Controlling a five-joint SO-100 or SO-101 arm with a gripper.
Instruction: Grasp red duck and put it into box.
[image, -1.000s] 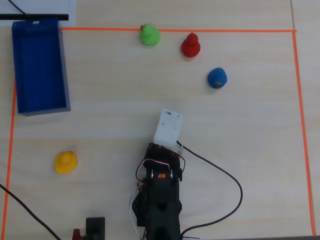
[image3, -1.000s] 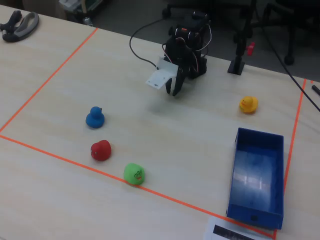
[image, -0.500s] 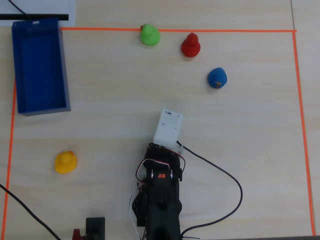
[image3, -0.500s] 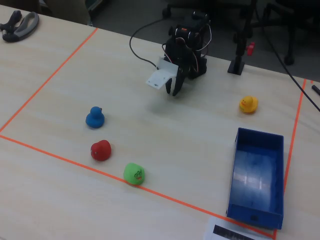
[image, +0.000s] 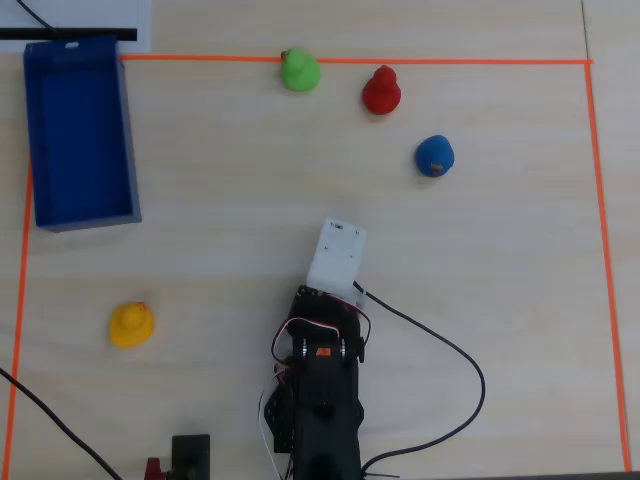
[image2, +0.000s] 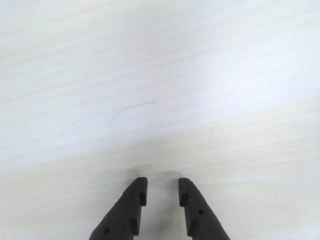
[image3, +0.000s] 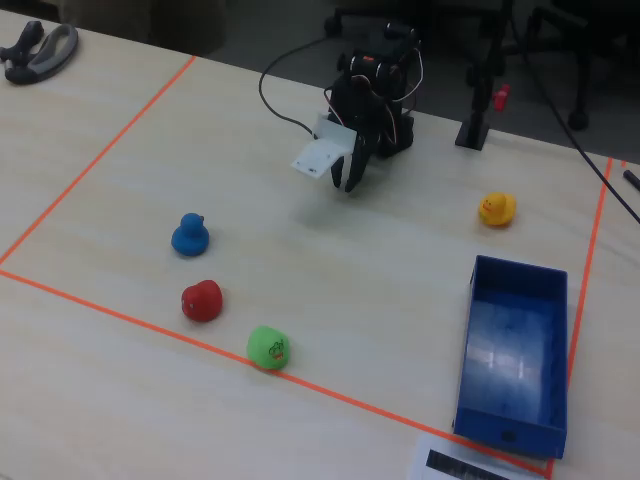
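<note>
Overhead view: the red duck (image: 381, 91) is seen near the far orange tape line (image: 450, 62), flanked by a green duck (image: 299, 71) on its left and a blue duck (image: 434, 156) to its lower right. The box (image: 48, 130) is lying at the top left corner, well apart from the ducks, and a yellow duck (image: 130, 324) is sitting alone at the lower left. Nothing is being shown between arm and red duck. No change from the earlier frames is being seen. In the wrist view the gripper (image2: 161, 191) is held over bare table (image2: 160, 75), jaws narrowly parted, gripping nothing.
</note>
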